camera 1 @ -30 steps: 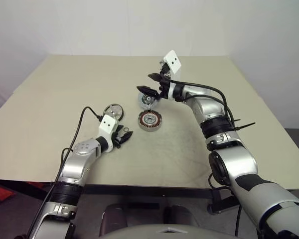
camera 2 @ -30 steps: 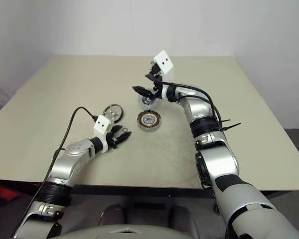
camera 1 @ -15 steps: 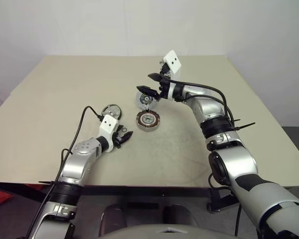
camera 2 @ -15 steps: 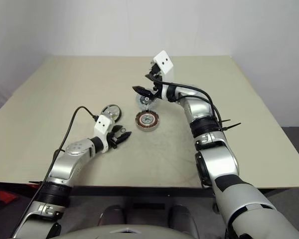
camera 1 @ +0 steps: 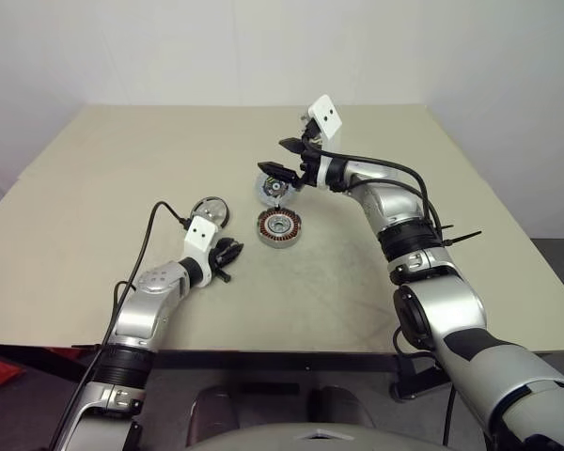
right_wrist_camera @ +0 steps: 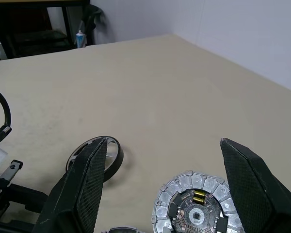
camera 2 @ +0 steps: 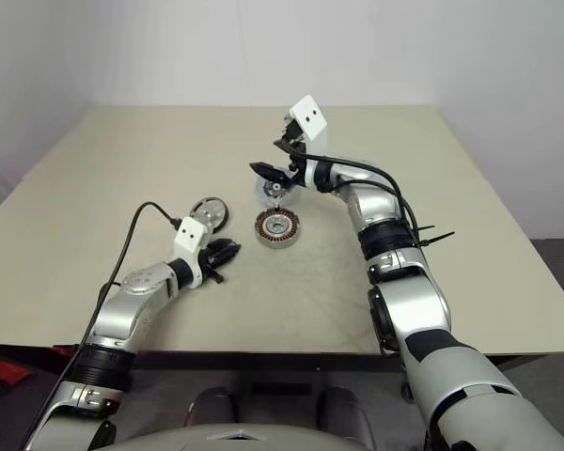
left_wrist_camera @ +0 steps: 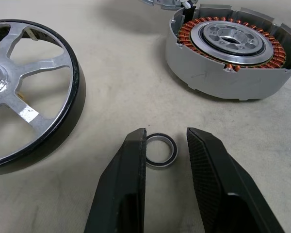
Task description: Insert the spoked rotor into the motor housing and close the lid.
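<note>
While the motor housing (camera 1: 282,228) lies flat near the middle of the beige table (camera 1: 103,169) in the head views, its ring of copper coils facing up, the lid (camera 1: 268,186) stands tilted open at the housing's far edge. The spoked rotor (camera 1: 211,210) lies apart from the housing on the robot's left side, just beyond the left gripper (camera 1: 229,256), which is low over the tabletop. The right gripper (camera 1: 284,156) hangs in the air above the lid, its black fingers spread wide with nothing between them. From the left wrist view, the left gripper (left_wrist_camera: 166,138) has its two fingers partly apart, straddling a small thin ring (left_wrist_camera: 160,150) that lies on the table; one finger looks to be touching the ring's edge while a gap separates the other, so nothing is clamped. The spoked rotor (left_wrist_camera: 24,92) lies flat to one side, and the motor housing (left_wrist_camera: 231,51) sits further out with its coils and silver hub showing. From the right wrist view, the right gripper (right_wrist_camera: 162,153) is wide open and empty, with the lid (right_wrist_camera: 198,204) below it showing its inner face and the spoked rotor (right_wrist_camera: 97,154) further off on the table.
</note>
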Robot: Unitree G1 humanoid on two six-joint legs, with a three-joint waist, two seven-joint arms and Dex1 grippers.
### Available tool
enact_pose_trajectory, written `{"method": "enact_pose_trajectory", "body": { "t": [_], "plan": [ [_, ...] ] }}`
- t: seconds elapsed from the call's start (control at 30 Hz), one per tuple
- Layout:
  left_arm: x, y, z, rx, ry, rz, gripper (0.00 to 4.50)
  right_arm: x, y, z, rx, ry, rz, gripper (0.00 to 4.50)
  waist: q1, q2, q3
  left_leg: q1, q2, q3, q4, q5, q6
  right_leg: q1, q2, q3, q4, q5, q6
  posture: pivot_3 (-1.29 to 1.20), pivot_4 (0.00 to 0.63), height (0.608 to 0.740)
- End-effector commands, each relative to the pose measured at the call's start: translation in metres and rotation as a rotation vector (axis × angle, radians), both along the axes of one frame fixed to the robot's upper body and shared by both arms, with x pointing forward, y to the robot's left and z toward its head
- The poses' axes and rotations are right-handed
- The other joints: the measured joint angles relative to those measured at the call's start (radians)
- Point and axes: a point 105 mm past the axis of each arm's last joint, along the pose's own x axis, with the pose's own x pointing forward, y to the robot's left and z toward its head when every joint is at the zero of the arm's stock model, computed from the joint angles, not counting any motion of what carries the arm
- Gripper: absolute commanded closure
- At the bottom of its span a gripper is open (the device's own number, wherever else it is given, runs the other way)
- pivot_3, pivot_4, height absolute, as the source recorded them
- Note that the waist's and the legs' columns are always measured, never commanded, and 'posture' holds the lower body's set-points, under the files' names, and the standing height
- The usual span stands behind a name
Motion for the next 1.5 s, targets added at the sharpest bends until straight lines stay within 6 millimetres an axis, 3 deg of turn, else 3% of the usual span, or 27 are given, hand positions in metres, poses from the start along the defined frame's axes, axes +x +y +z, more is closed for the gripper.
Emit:
{"method": "enact_pose_trajectory", "body": {
  "t": [0.03, 0.33, 0.8, 0.93, 1.13, 1.37, 1.5],
  "plan": [
    [0.002, 0.003, 0.007, 0.0, -0.025, 0.012, 3.13, -0.001, 0.005, 0.021, 0.015, -0.076, 0.017, 0.32, 0.0, 0.0, 0.0, 0.0, 0.0, 0.0, 0.0, 0.0, 0.0, 0.0, 0.0, 0.0, 0.0, 0.0, 0.0, 0.0, 0.0, 0.74],
    [0.009, 0.017, 0.006, 0.044, -0.028, 0.087, 3.13, -0.002, 0.006, 0.021, 0.018, -0.075, 0.019, 0.32, 0.0, 0.0, 0.0, 0.0, 0.0, 0.0, 0.0, 0.0, 0.0, 0.0, 0.0, 0.0, 0.0, 0.0, 0.0, 0.0, 0.0, 0.74],
    [0.006, 0.01, 0.006, 0.016, -0.005, 0.059, 3.13, -0.002, 0.006, 0.023, 0.019, -0.077, 0.02, 0.32, 0.0, 0.0, 0.0, 0.0, 0.0, 0.0, 0.0, 0.0, 0.0, 0.0, 0.0, 0.0, 0.0, 0.0, 0.0, 0.0, 0.0, 0.74],
    [0.007, 0.01, 0.008, -0.001, 0.0, 0.056, 3.79, -0.001, 0.005, 0.023, 0.021, -0.078, 0.018, 0.32, 0.0, 0.0, 0.0, 0.0, 0.0, 0.0, 0.0, 0.0, 0.0, 0.0, 0.0, 0.0, 0.0, 0.0, 0.0, 0.0, 0.0, 0.74],
    [0.006, 0.008, 0.01, 0.007, -0.017, 0.041, 3.79, -0.001, 0.006, 0.022, 0.02, -0.075, 0.017, 0.32, 0.0, 0.0, 0.0, 0.0, 0.0, 0.0, 0.0, 0.0, 0.0, 0.0, 0.0, 0.0, 0.0, 0.0, 0.0, 0.0, 0.0, 0.74],
    [0.008, -0.007, 0.042, -0.146, -0.097, -0.005, 3.79, -0.001, 0.006, 0.02, 0.013, -0.073, 0.021, 0.32, 0.001, 0.0, 0.0, 0.0, 0.0, 0.0, 0.0, 0.0, 0.0, 0.0, 0.0, 0.0, 0.0, 0.0, 0.0, 0.0, 0.0, 0.74],
    [0.011, -0.006, 0.049, -0.169, -0.111, 0.003, 3.79, -0.001, 0.006, 0.02, 0.011, -0.074, 0.019, 0.32, 0.0, 0.0, 0.0, 0.0, 0.0, 0.0, 0.0, 0.0, 0.0, 0.0, 0.0, 0.0, 0.0, 0.0, 0.0, 0.0, 0.0, 0.74]
  ]
}}
